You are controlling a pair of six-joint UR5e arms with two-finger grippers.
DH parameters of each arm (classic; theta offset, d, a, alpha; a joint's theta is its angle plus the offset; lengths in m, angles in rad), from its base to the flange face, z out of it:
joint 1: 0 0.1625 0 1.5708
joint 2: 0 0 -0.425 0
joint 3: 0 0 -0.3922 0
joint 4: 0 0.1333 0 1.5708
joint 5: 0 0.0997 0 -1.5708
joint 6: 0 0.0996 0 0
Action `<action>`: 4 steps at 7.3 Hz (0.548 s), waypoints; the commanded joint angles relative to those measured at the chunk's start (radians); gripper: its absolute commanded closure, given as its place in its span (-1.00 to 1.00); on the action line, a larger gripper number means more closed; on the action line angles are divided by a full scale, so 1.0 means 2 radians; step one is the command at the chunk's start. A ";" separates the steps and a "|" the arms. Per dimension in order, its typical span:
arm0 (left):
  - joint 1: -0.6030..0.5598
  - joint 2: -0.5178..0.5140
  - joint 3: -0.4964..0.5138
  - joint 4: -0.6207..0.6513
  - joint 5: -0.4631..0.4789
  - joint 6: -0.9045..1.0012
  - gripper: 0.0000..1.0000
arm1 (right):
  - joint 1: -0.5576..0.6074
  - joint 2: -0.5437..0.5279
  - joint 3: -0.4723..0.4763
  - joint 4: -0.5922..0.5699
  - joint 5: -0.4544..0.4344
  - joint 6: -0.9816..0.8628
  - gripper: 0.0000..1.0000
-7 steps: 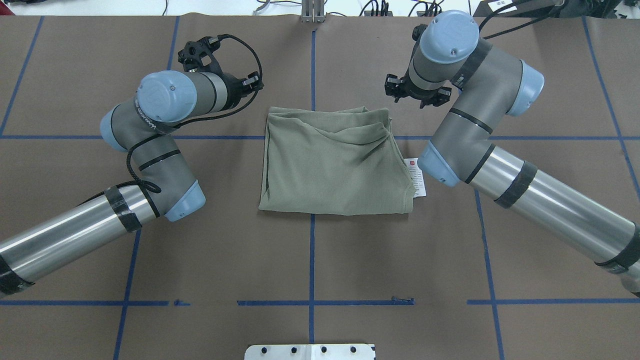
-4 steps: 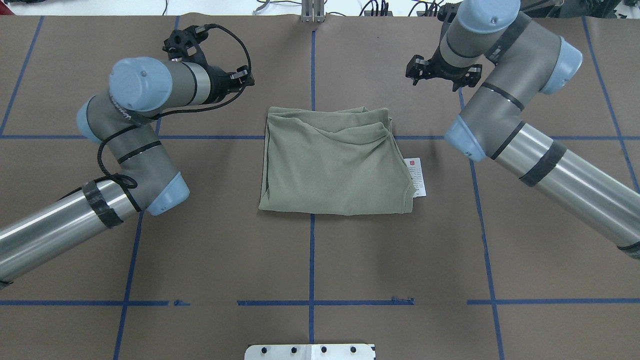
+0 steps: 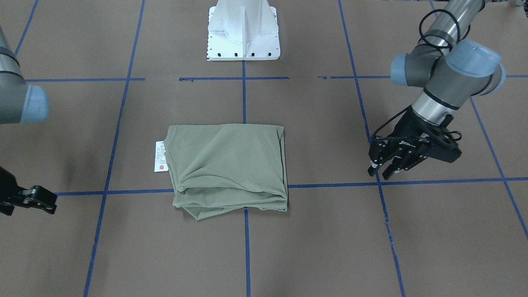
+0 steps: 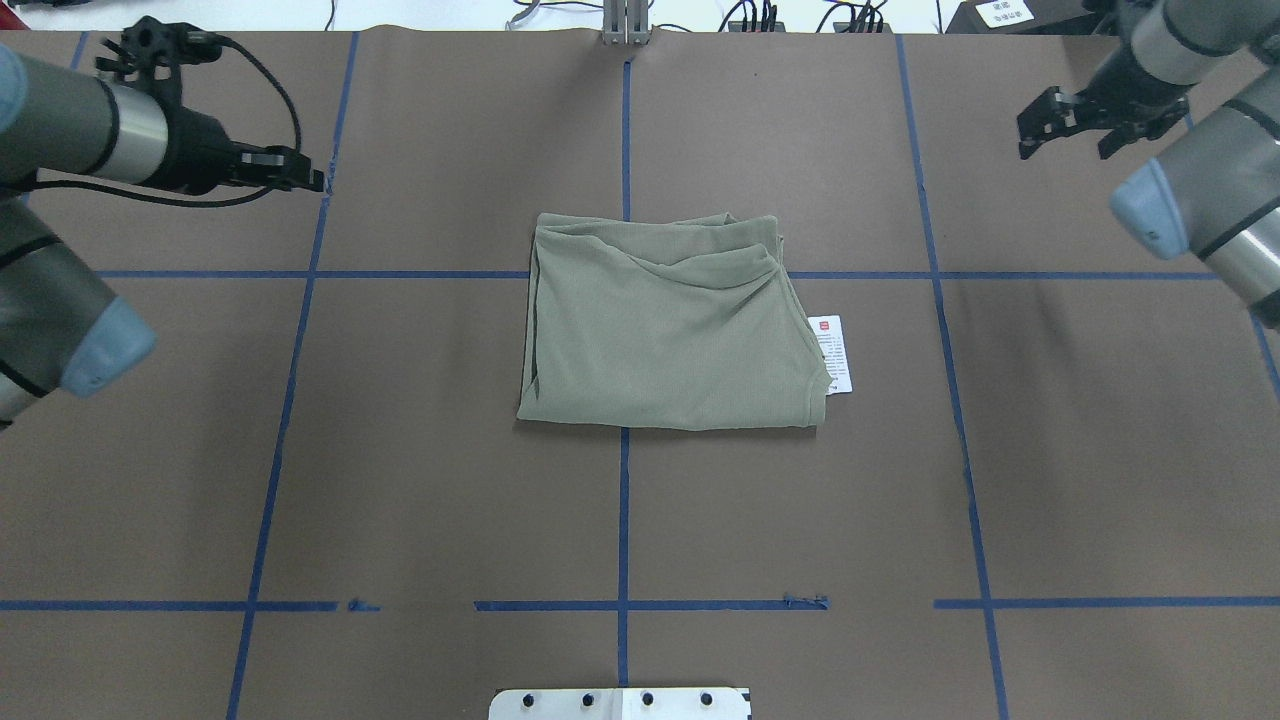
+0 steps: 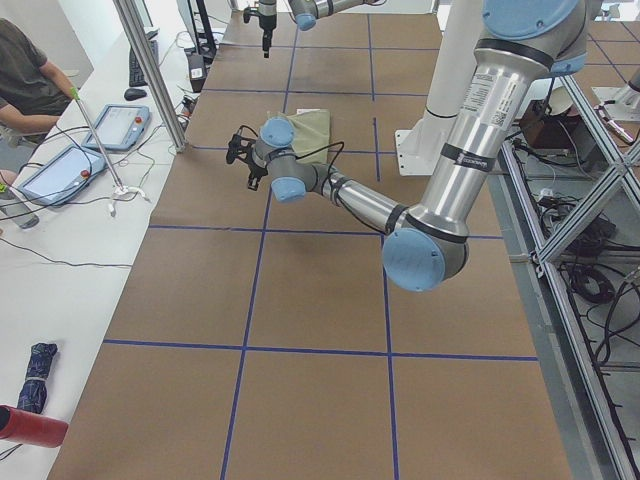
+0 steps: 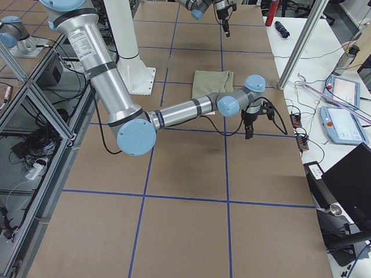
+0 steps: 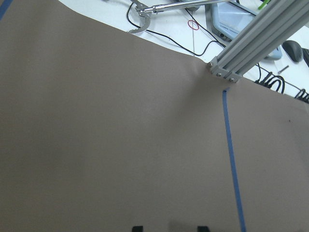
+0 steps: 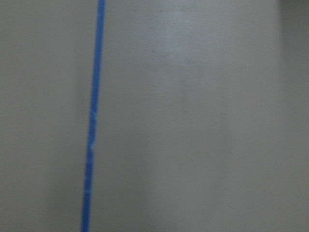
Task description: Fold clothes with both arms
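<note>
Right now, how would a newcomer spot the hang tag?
Find the folded green shirt at the middle of the brown table. The tag pokes out from its edge on the robot's right. It is a small white card with a red mark.

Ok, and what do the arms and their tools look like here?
Both the left arm and the right arm are silver tubes with grey joints, light-blue round caps and black bands. Each ends in a black two-finger tool: left tool, right tool. A black cable loops along the left arm.
</note>
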 commanded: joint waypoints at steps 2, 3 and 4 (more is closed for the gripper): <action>-0.103 0.106 -0.080 0.127 -0.061 0.237 0.03 | 0.071 -0.091 0.013 -0.003 0.032 -0.114 -1.00; -0.130 0.107 -0.090 0.187 -0.087 0.300 0.03 | 0.077 -0.114 0.026 -0.006 0.034 -0.147 -1.00; -0.164 0.107 -0.116 0.255 -0.094 0.344 0.02 | 0.085 -0.127 0.026 -0.006 0.034 -0.150 -1.00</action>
